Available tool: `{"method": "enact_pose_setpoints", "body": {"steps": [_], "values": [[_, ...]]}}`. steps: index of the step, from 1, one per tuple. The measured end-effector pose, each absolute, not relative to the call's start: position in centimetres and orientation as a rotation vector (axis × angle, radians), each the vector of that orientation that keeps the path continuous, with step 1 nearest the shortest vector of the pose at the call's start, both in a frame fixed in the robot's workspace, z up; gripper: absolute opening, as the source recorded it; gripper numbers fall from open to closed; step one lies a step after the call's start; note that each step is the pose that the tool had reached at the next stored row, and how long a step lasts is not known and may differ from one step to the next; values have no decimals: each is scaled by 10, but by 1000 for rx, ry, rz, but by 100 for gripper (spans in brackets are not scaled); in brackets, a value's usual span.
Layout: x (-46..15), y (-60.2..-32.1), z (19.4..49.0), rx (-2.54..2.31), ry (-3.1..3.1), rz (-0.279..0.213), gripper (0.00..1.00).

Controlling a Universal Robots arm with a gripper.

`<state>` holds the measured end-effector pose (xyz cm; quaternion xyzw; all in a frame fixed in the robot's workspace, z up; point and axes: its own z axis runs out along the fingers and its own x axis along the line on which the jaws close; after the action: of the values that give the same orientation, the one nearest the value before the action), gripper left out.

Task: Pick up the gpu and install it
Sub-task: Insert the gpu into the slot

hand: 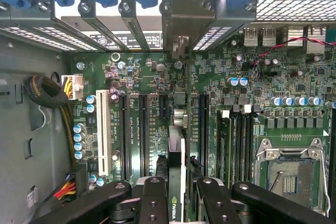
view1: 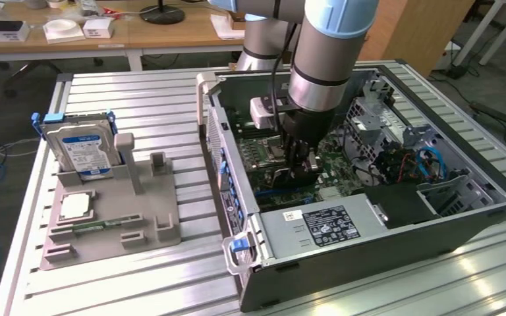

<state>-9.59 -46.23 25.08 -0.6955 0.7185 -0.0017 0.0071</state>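
Left of frame in the exterior view, the hard drive [view1: 79, 150] sits idle on its stand. Centre frame, the gripper [view1: 299, 158] is down inside the computer case [view1: 464, 164], fingers partly closed on the gpu [hand: 176, 177], edge-on over the motherboard [hand: 152, 103]. Any tilt could miss the slot and jam.

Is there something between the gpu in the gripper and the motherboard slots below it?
Nothing visible. The gripper holds the gpu edge-on over the motherboard, its bracket end at the case's rear slot openings. The slots beside it look unobstructed.
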Motion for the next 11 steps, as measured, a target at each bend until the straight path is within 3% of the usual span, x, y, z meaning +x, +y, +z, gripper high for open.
{"method": "enact_pose_setpoints", "body": {"steps": [11], "values": [[-98,-462,251,-2184,2238,-5,26]]}}
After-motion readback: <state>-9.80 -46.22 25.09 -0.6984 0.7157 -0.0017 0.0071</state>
